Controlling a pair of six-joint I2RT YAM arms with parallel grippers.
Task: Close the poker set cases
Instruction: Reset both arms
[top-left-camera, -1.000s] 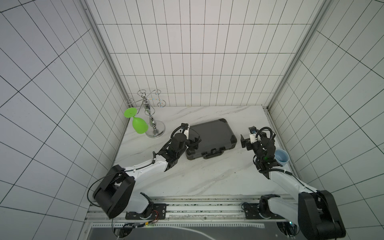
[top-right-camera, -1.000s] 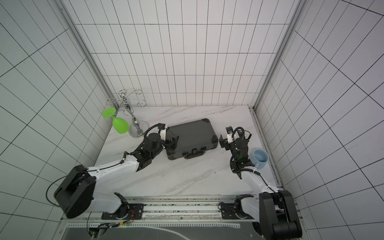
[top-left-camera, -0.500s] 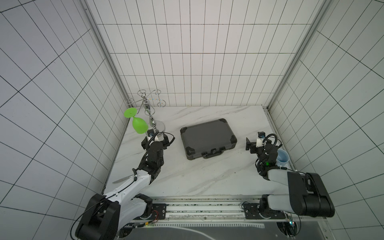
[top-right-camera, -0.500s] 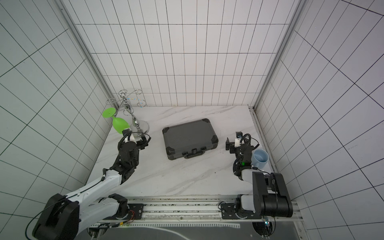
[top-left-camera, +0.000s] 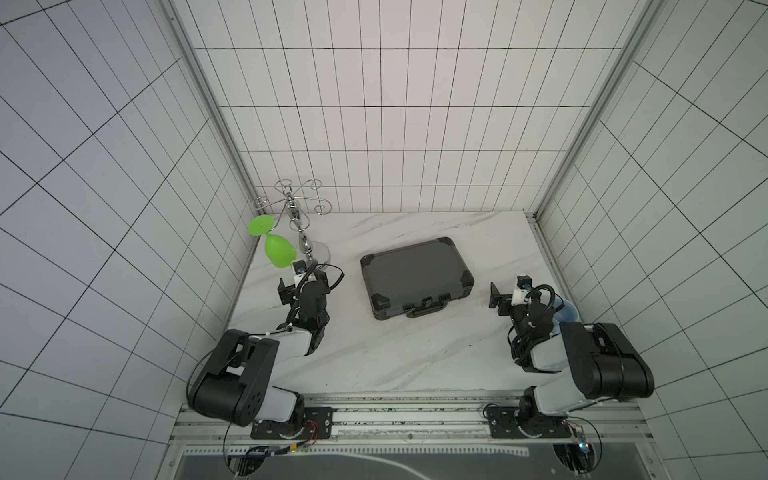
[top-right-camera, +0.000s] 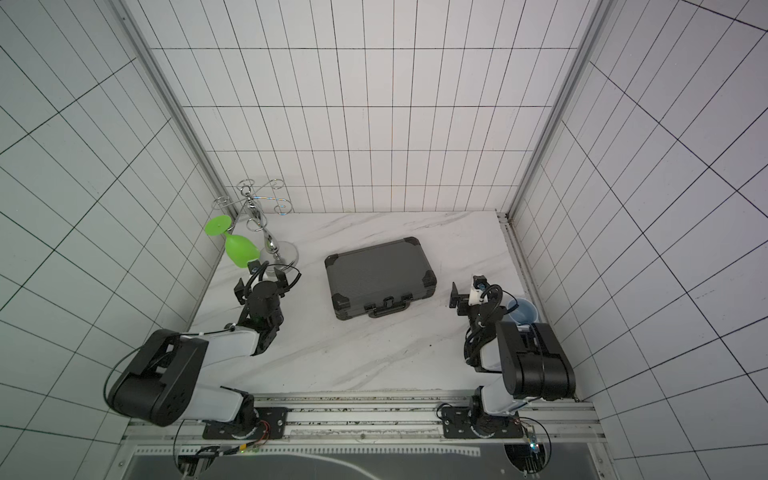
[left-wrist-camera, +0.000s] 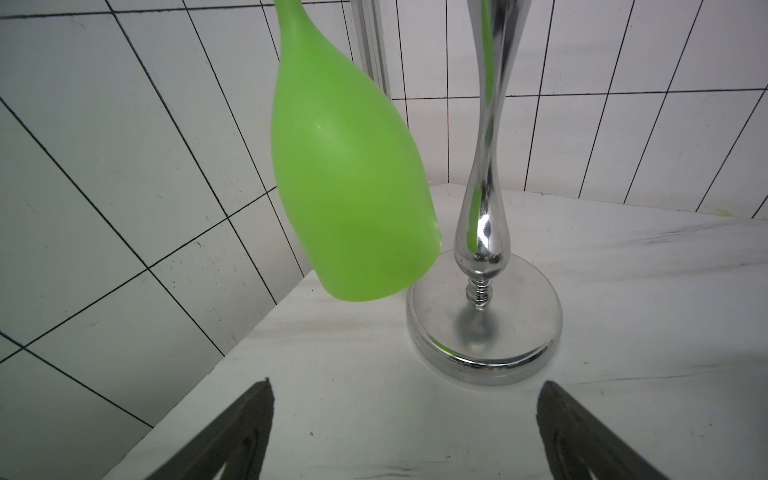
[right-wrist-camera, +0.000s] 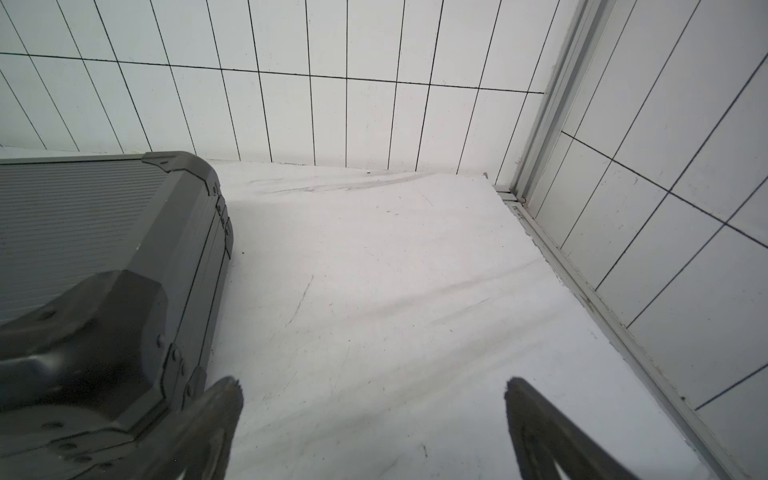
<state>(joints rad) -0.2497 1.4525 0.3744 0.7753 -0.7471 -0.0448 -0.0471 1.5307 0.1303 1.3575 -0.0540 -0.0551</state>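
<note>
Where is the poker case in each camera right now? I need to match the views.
In a top view: poker case mid-table, closed, handle toward the robot.
In a top view: same place.
Left wrist: not in it.
Right wrist: close up, ribbed lid and corner caps showing.
Shared landmark: the white marble table.

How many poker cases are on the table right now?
1. The grey case lies closed at the centre of the table; no other shows in any view.

Left claw (left-wrist-camera: 405, 392) away from case (top-left-camera: 415, 278), now beside glass stand (top-left-camera: 305, 245), right arm (top-left-camera: 582, 357) folded back
</note>
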